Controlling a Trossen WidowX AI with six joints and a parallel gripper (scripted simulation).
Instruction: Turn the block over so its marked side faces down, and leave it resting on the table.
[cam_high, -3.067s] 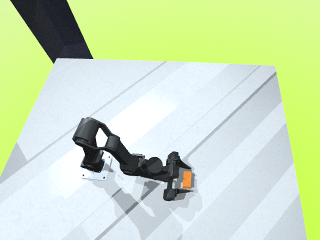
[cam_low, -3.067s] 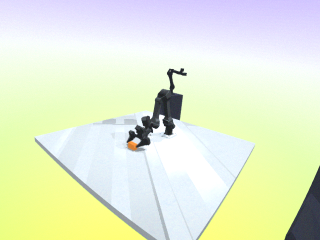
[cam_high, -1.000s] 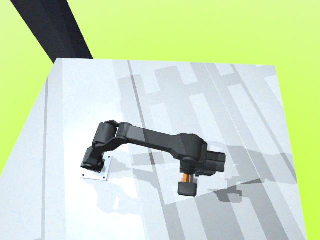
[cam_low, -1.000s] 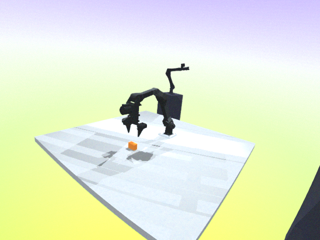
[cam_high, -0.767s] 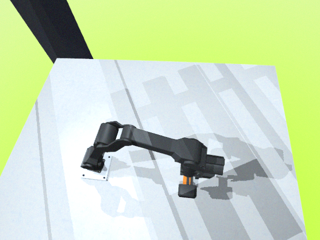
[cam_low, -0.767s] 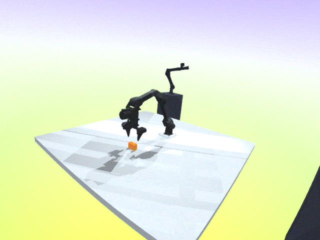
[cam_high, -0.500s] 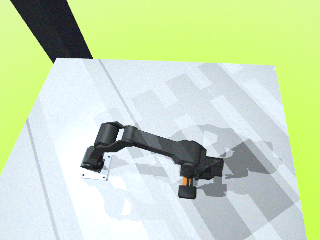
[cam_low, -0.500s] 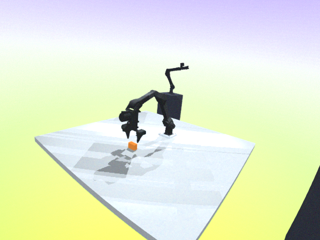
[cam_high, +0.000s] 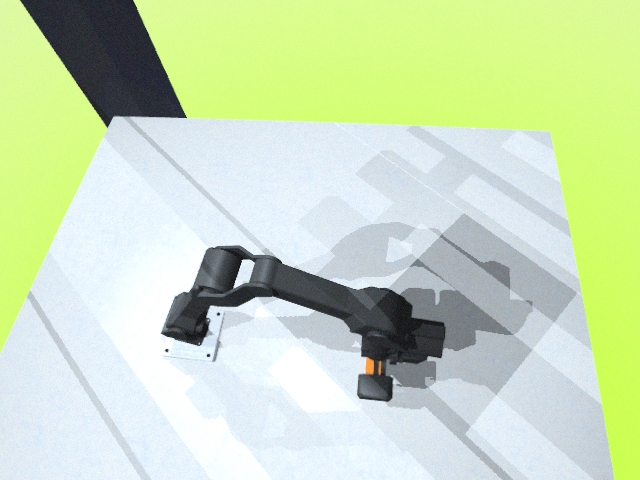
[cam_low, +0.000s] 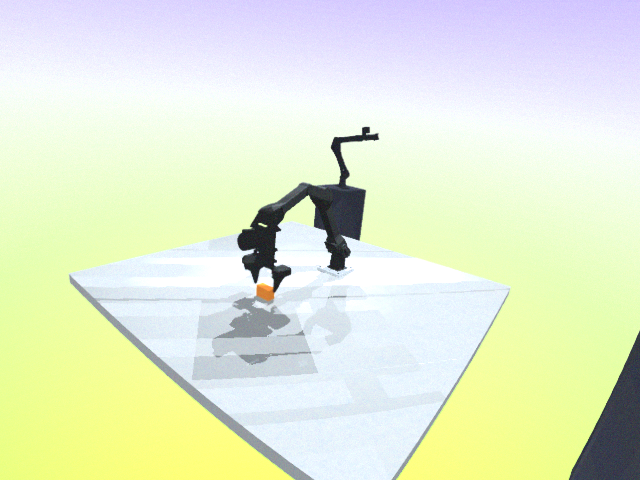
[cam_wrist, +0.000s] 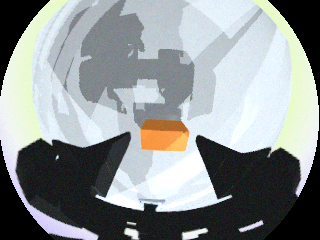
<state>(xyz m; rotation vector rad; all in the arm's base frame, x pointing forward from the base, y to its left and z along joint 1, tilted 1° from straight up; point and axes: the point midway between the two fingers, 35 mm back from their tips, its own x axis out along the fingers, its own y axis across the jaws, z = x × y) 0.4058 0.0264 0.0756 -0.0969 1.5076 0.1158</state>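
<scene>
The orange block (cam_high: 369, 365) (cam_low: 265, 292) (cam_wrist: 164, 142) is on the table, partly covered by the gripper in the top view. Its upper faces are plain orange in the exterior view. The wrist view shows a bright orange face and a darker narrow one; I cannot make out a mark on any visible side. My gripper (cam_low: 265, 287) (cam_wrist: 163, 137) is open and empty. It points down just above the block, with one finger to each side of it. In the wrist view, gaps show between the block and both fingertips. The block's underside is hidden.
The pale table (cam_high: 206, 170) (cam_low: 413, 330) carries my arm's white base plate (cam_high: 188, 352) (cam_low: 323, 269). A second arm (cam_low: 338, 155) stands on a dark pedestal (cam_low: 341, 209) behind the table. Shadows of my arm fall around the block.
</scene>
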